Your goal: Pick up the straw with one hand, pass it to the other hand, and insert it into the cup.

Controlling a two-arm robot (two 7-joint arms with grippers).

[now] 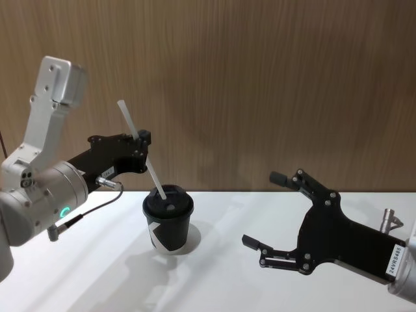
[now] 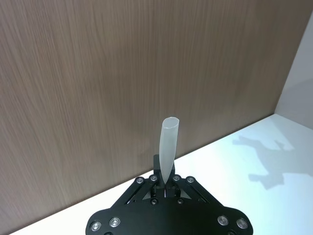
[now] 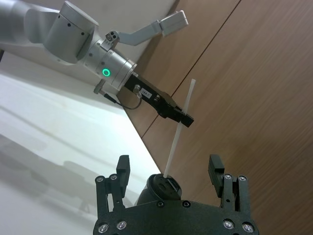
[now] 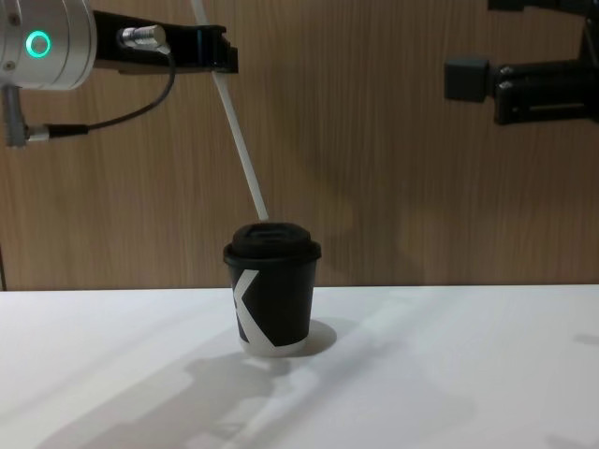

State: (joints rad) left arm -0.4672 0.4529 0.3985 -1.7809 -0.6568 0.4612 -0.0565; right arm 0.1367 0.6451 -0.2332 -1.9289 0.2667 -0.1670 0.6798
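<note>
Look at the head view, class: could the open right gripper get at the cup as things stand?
Probably yes. The right gripper hangs open beside the cup with bare table between them. The straw, held tilted by the left gripper with its tip at the lid, stays on the far side.

cup (image 1: 168,222) alone mid-table (image 1: 273,279), bare surface all round — tilted straw (image 1: 144,156) above lid

The left pincer (image 2: 165,188) clamps the white straw (image 2: 167,146), whose open end rises above its black linkage. Behind the straw stands a brown wood-grain wall (image 2: 122,73); the white bench (image 2: 254,156) lies below that wall.
</note>
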